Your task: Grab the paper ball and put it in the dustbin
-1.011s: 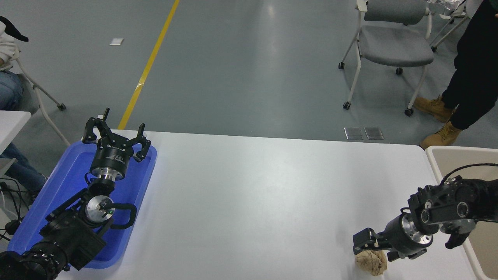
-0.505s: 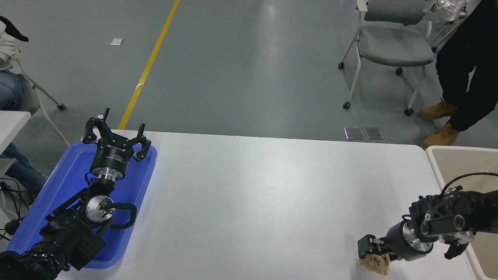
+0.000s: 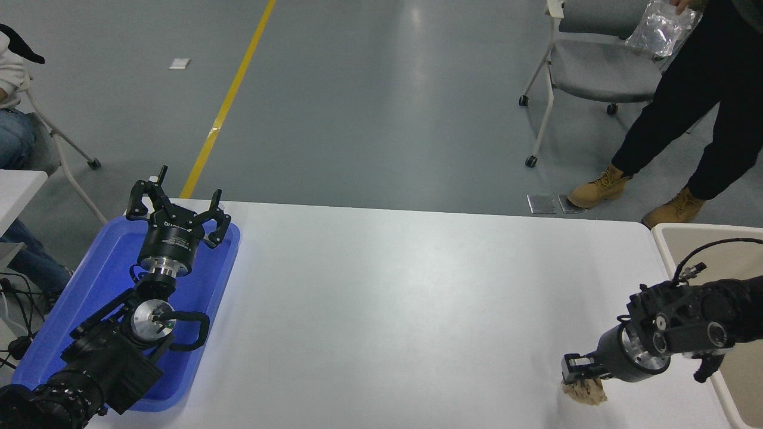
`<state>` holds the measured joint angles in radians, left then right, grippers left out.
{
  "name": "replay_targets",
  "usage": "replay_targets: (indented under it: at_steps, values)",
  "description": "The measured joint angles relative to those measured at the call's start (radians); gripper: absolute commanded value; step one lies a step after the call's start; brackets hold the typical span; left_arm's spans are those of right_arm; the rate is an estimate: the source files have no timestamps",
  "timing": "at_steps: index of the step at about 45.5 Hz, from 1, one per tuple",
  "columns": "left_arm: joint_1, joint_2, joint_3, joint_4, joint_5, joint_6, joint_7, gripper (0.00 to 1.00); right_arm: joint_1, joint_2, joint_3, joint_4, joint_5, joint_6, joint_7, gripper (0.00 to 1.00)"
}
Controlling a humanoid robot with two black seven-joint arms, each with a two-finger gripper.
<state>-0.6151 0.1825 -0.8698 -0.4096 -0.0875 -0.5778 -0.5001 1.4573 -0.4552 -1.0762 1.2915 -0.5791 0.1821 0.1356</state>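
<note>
Right gripper (image 3: 577, 372) jaws pinch the paper ball (image 3: 587, 392) on the tabletop (image 3: 387, 310). Looks light and squashy; grip its middle. Left gripper (image 3: 177, 210) parked, jaws spread.

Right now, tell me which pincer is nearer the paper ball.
The right pincer: it is down on the paper ball near the table's right front edge. The left pincer is far across the table, parked over the blue tray.
</note>
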Motion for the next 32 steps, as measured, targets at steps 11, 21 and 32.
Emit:
replay_targets:
  at_steps: [11,21,32]
  values:
    - [0.0,0.0,0.0,0.0,0.0,0.0,0.0,1.0,0.238,-0.011,-0.069,0.1,-0.001,0.039,0.001,0.0]
    - [0.0,0.0,0.0,0.0,0.0,0.0,0.0,1.0,0.471,-0.014,-0.091,0.136,0.036,0.126,0.001,0.0]
    - [0.0,0.0,0.0,0.0,0.0,0.0,0.0,1.0,0.668,-0.019,-0.105,0.149,0.069,0.23,0.001,0.0]
